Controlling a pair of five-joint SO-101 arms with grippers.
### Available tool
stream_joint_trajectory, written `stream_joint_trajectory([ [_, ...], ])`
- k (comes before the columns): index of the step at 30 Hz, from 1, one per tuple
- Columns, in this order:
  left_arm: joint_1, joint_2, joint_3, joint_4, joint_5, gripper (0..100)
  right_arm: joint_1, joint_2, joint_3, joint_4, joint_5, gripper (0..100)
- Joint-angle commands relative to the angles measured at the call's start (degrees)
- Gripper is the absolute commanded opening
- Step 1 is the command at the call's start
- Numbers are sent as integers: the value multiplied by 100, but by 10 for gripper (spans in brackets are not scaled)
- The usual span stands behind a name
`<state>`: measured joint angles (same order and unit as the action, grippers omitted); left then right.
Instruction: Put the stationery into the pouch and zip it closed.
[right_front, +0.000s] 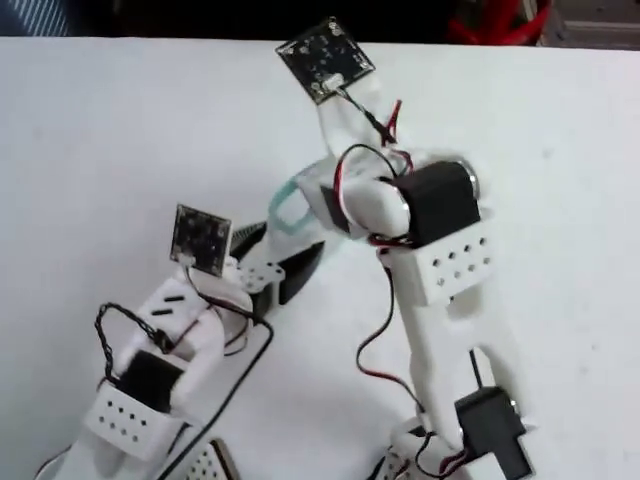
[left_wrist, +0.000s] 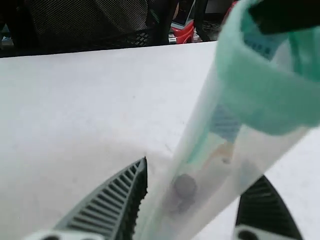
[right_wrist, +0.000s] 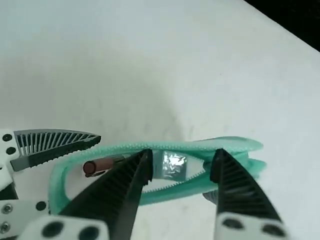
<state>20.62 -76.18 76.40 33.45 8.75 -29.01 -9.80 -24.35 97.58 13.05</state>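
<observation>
Black ribbed left gripper (left_wrist: 202, 172) clamps the translucent pouch (left_wrist: 210, 150) across its body, long axis running toward 1 o'clock in the high view, where the right gripper (right_wrist: 182, 155), seemingly parted and holding nothing, straddles the green-rimmed mouth, a pen (right_wrist: 97, 167) inside

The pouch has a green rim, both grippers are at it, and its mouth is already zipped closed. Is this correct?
Not the last part. The pouch has a green rim, and the left gripper and right gripper are at it, but its mouth is open: the right wrist view shows the rim gaping, with a brown-ended stick inside.
</observation>
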Motion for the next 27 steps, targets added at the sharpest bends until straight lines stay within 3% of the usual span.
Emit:
stream_joint_trajectory([
  [1,-40,-92,-290,-26,53,286,-101,-268,-308,84,35,180],
  [14,-31,-110,-299,-26,44,251,-505,92,721,92,290,173],
  [20,-40,-110,-299,-26,44,251,-673,-66,-220,92,273,33],
  [27,-40,-110,-299,-26,44,252,-655,-338,-457,101,273,244],
])
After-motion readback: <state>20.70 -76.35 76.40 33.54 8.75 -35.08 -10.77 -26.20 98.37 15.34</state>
